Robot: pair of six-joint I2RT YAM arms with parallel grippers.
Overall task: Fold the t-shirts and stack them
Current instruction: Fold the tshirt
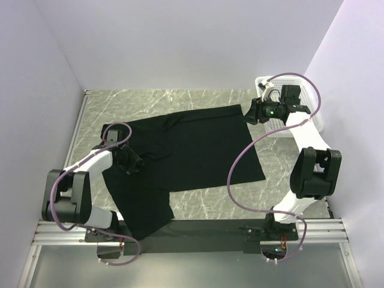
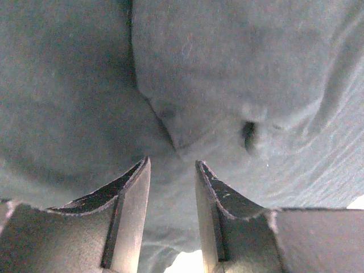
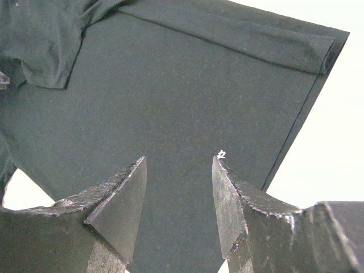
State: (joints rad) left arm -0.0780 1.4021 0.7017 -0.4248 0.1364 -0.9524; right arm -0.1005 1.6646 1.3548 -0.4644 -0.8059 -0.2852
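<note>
left gripper [image 2: 173, 170]: jaws parted, empty, low over rumpled cloth | t-shirt [image 1: 198, 144]: spread mid-table, one end trailing toward near edge | right gripper [image 3: 179, 162]: jaws parted, empty, above far corner | risk: left fingers snag wrinkles, dragging shirt askew

left arm [image 1: 96, 161]: white links, black joints | right arm [image 1: 303, 129]: same | cables [image 1: 230, 177]: purple, looping along each arm | fingers [image 3: 116, 196]: black wedges, scuffed grey edges

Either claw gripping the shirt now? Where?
Nothing held. Left claw is open over rumpled cloth of the t-shirt; right claw is open above a flat stretch near its hem.
</note>
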